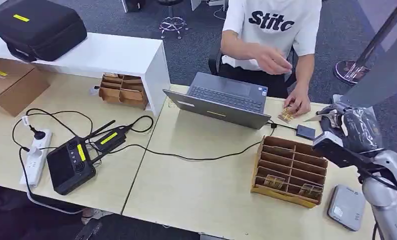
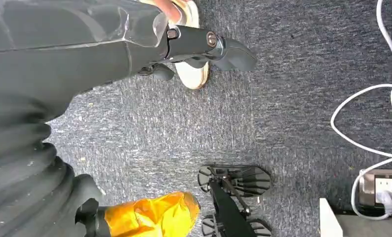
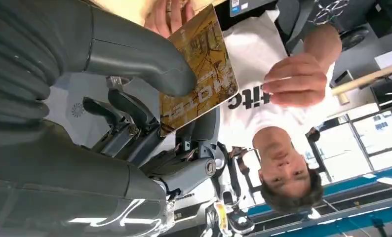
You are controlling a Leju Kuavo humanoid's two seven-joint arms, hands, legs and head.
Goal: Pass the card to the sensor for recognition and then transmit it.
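A pale wooden tabletop [image 1: 201, 185] fills most of the head view, with a person in a white shirt [image 1: 274, 30] sitting at its far edge behind an open grey laptop [image 1: 221, 100]. Near the right end of the tabletop stands a brown slotted card rack [image 1: 286, 172], with a few cards left in its front slots; a small grey box [image 1: 346, 206] lies beside it at the near right corner, and a small dark square pad [image 1: 305, 132] on a cable lies between the rack and the laptop, probably the sensor. The robot's right hand [image 1: 344, 127] is raised above the right end of the tabletop, past the rack, and the person's hand [image 1: 297, 104] rests on a card lying at the far edge. In the right wrist view, that right hand [image 3: 135, 94] holds a golden-brown hotel card [image 3: 199, 69], the thick thumb [image 3: 149, 64] pressed on its face and darker fingers behind, so the hand is closed around the card rather than spread. The card looks thin, light, stiff and glossy, so it could slip; a hold near one edge would leave its face free for the sensor. The left hand [image 2: 204, 47] hangs over grey carpet holding nothing, its fingers stretched out and the thumb wide apart from them.
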